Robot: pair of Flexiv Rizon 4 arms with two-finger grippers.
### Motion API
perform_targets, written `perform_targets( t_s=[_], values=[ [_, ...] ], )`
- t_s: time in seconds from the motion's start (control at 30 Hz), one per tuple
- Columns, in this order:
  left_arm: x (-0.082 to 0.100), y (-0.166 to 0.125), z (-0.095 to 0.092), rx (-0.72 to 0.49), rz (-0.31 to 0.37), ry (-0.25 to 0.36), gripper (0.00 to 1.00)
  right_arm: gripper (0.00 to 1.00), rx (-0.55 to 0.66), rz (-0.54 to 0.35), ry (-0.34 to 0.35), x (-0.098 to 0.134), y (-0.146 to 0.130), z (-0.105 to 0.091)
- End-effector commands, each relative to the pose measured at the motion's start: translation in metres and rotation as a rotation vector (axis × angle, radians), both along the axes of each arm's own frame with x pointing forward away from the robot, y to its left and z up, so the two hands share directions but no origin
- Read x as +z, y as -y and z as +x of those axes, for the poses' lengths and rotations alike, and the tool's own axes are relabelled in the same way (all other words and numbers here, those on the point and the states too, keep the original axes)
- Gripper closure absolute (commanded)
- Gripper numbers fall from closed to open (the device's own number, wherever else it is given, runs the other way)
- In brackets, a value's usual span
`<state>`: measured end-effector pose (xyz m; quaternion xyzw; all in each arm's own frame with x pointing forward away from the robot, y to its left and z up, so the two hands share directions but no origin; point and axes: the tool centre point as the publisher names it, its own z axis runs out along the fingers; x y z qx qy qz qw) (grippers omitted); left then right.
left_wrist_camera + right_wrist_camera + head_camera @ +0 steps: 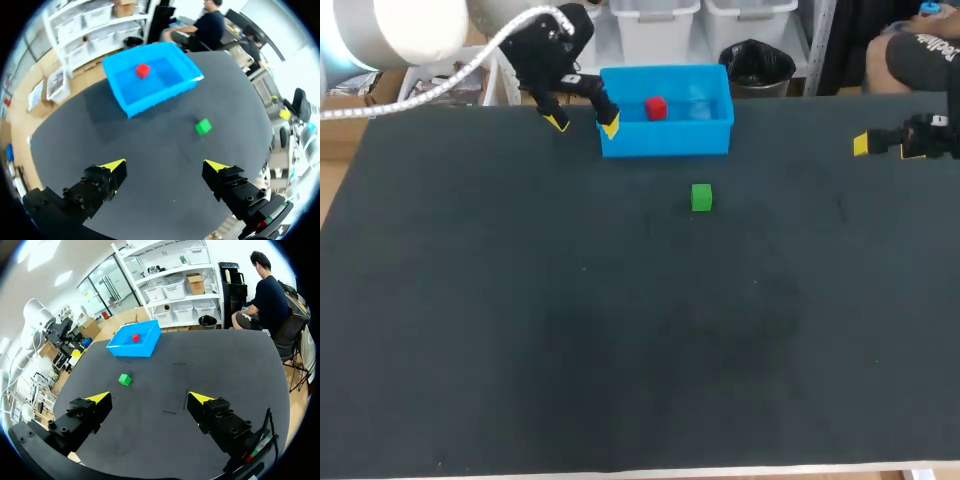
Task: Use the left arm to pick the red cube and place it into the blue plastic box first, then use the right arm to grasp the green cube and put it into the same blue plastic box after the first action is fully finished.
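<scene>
The red cube (656, 108) lies inside the blue plastic box (665, 138) at the table's far edge. The green cube (701, 197) sits on the dark tabletop just in front of the box. My left gripper (583, 124) hangs open and empty beside the box's left end. My right gripper (885, 146) stays open and empty at the far right. In the left wrist view the open gripper (165, 166) faces the box (150, 102), the red cube (142, 70) and the green cube (202, 126). The right wrist view's open gripper (149, 398) has the green cube (125, 379) ahead, the box (132, 351) and red cube (135, 338) beyond.
The black tabletop (620, 330) stretches wide between the cubes and the near edge. My left arm's white cable (470, 68) runs over the far left corner.
</scene>
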<state>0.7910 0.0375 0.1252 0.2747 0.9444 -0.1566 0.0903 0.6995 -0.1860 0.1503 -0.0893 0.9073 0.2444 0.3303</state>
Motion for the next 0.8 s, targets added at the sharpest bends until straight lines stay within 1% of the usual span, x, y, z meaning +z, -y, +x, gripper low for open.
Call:
perform_targets(
  t_s=[0.03, 0.07, 0.23, 0.4, 0.43, 0.57, 0.67, 0.8],
  values=[
    [0.004, -0.011, -0.012, -0.066, -0.079, 0.041, 0.0, 0.0, 0.0, 0.0, 0.0, 0.0, 0.0, 0.0],
    [0.005, -0.012, -0.014, -0.086, -0.078, 0.048, 0.0, 0.0, 0.0, 0.0, 0.0, 0.0, 0.0, 0.0],
    [0.007, -0.016, -0.019, -0.16, -0.115, 0.036, 0.0, 0.0, 0.0, 0.0, 0.0, 0.0, 0.0, 0.0],
    [0.007, -0.023, -0.024, -0.207, -0.194, 0.01, 0.0, 0.0, 0.0, 0.0, 0.0, 0.0, 0.0, 0.0],
    [0.006, -0.024, -0.024, -0.211, -0.2, 0.006, 0.0, 0.0, 0.0, 0.0, 0.0, 0.0, 0.0, 0.0],
    [-0.002, -0.028, -0.027, -0.226, -0.229, 0.005, 0.0, 0.0, 0.0, 0.0, 0.0, 0.0, 0.0, 0.0],
    [-0.008, -0.03, -0.03, -0.241, -0.234, 0.001, 0.0, 0.0, 0.0, 0.0, 0.0, 0.0, 0.0, 0.0],
    [-0.012, -0.032, -0.035, -0.249, -0.247, -0.005, 0.0, 0.0, 0.0, 0.0, 0.0, 0.0, 0.0, 0.0]
  ],
)
